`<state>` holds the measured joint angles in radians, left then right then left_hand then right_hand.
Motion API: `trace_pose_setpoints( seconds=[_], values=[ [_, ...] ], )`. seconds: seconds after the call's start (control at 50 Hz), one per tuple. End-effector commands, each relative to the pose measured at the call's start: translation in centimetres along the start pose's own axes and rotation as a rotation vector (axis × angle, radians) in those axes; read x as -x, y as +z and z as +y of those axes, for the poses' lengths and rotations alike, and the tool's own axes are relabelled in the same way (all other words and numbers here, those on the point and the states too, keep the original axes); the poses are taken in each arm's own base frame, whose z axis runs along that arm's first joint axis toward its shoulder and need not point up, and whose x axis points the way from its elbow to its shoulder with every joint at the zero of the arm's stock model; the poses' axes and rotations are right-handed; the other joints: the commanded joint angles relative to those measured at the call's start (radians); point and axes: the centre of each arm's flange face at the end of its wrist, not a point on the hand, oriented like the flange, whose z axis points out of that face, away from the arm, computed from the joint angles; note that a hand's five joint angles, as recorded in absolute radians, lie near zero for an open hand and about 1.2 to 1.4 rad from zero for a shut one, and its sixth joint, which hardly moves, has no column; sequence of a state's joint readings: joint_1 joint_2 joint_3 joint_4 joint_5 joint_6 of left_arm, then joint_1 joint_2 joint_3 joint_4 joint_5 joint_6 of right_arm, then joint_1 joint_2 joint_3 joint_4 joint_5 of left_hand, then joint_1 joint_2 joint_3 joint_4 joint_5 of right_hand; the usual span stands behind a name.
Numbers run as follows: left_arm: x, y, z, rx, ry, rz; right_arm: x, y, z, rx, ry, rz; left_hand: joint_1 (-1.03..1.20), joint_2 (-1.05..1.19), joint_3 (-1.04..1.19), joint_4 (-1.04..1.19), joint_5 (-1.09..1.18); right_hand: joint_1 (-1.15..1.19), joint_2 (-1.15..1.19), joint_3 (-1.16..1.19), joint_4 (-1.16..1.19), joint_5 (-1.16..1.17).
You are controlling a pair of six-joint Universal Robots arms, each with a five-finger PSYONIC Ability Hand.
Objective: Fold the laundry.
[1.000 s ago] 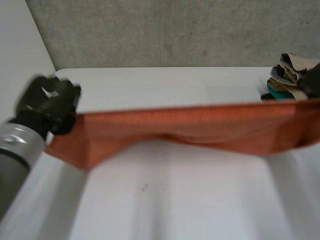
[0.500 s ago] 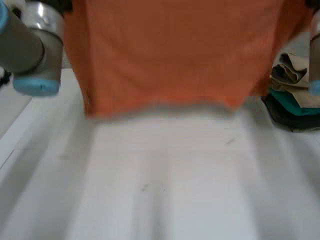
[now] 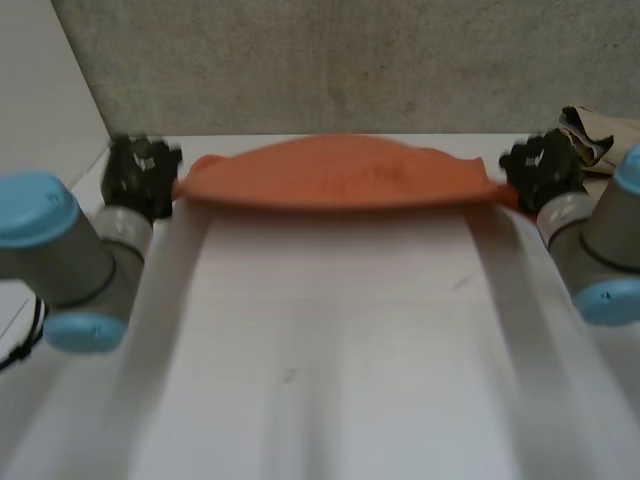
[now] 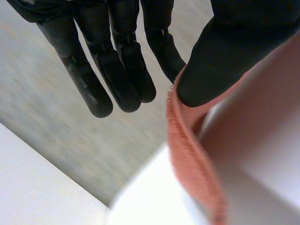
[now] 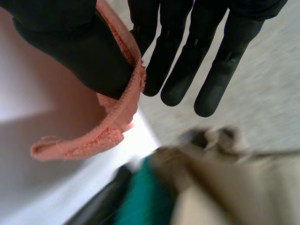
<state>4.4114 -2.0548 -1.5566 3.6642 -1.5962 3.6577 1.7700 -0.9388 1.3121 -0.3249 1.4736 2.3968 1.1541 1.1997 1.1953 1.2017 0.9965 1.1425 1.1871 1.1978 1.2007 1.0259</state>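
Note:
An orange cloth hangs stretched between both hands over the far part of the white table, its middle bulging upward. My left hand holds the cloth's left end. In the left wrist view the thumb pinches the cloth's edge while the other fingers stay straight. My right hand holds the right end. In the right wrist view the thumb clamps the cloth's hem beside straight fingers.
A pile of clothes in beige, teal and black lies at the table's far right corner, just beyond my right hand, and it shows under that hand's fingertips. A grey wall rises behind the table.
Both arms swung the cloth up high in front of the camera, then out and down. It now hangs stretched low at the table's far end, with both hands farther away.

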Motion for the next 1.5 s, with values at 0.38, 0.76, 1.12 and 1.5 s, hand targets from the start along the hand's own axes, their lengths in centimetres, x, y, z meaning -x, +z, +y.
trace_pose_setpoints(
  seconds=[0.38,0.76,1.12,1.5],
  values=[
    [-0.9,-21.4,1.8,0.437,0.204,0.372,-2.3,-17.5,2.7,0.556,-0.302,-0.482,0.242,0.197,0.201,0.195,0.225,0.254,0.209,0.198,0.196,0.196],
    [-2.2,-3.5,1.7,0.131,0.224,0.164,-0.7,-4.6,5.5,0.309,-0.316,-0.123,0.242,0.197,0.201,0.195,0.225,0.254,0.209,0.198,0.196,0.196],
    [-6.3,5.3,1.9,0.008,0.210,0.017,1.0,3.9,6.9,0.090,-0.348,0.111,-0.359,-0.404,-0.400,-0.406,-0.376,-0.740,-0.785,-0.796,-0.799,-0.798],
    [-6.7,-1.9,-1.9,0.010,0.171,0.114,0.0,-1.9,4.1,0.138,-0.095,0.034,-0.958,-1.004,-0.999,-1.006,-0.975,-0.958,-1.002,-1.013,-1.016,-1.016]
  ],
)
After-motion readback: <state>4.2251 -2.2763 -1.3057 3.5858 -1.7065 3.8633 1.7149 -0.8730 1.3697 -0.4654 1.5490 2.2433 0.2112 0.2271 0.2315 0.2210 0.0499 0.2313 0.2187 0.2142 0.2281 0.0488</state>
